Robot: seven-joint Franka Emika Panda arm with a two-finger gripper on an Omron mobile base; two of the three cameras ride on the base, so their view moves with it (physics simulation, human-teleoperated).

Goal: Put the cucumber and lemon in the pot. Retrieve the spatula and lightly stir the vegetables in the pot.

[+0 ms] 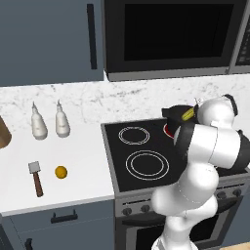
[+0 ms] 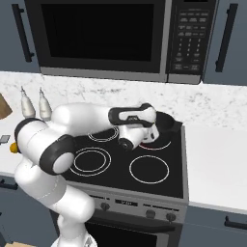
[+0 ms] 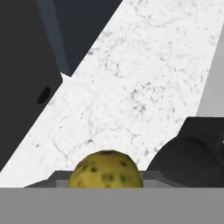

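The yellow-green cucumber [image 1: 187,115] sits in my gripper [image 1: 191,114], which is shut on it just above the small black pot [image 1: 174,113] on the stove's back right burner. In the hand view the cucumber's speckled end [image 3: 106,171] fills the bottom centre, with the pot's dark side [image 3: 189,162] to its right. In the right base view my wrist hides the grip, and the pot [image 2: 166,123] shows behind it. The orange-yellow lemon [image 1: 60,172] lies on the white counter left of the stove. Beside it lies the spatula [image 1: 35,178], grey head toward the wall.
Two white bottles [image 1: 38,125] [image 1: 61,122] stand at the back of the left counter. A red ring [image 2: 155,140] glows under the pot on the black cooktop [image 1: 141,161]. The microwave [image 1: 171,34] hangs above. A wooden block [image 1: 2,133] is at the far left.
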